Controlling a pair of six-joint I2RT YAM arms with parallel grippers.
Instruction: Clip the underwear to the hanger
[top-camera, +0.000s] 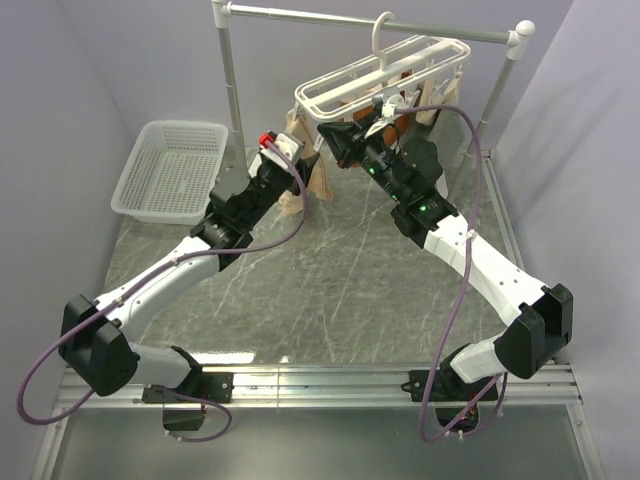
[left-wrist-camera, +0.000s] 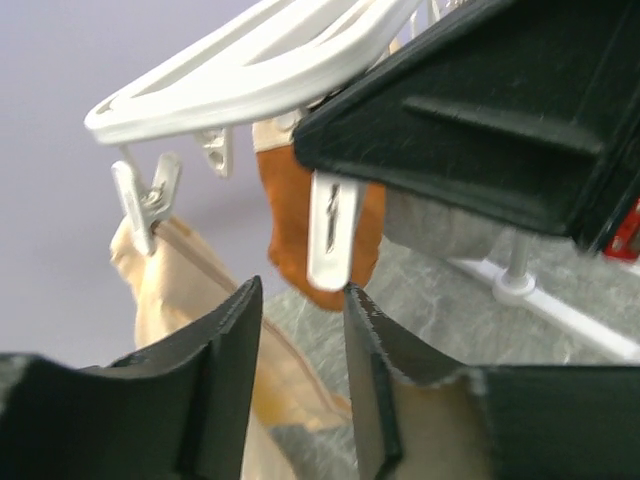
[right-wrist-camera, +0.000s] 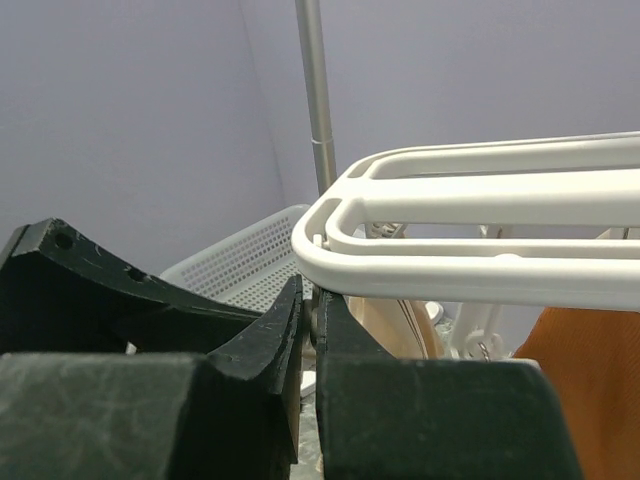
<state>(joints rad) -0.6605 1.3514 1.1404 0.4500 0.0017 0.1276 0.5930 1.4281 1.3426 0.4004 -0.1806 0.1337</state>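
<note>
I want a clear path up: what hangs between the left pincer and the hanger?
The left wrist view shows a white clip dangling just above the gap of the left pincer, below the hanger, an orange garment behind it.

White rectangular clip hanger (right-wrist-camera: 450, 275), hooked over the rail (top-camera: 300, 14); pale beige underwear (left-wrist-camera: 170, 290) dangling limp from its corner clip (left-wrist-camera: 145, 200).

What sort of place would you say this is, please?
Probably a robotics lab cell staged as a laundry-drying corner: a white clip hanger hangs from a metal rail, a white mesh basket sits on the marble-patterned table, and plain lavender walls enclose it.
</note>
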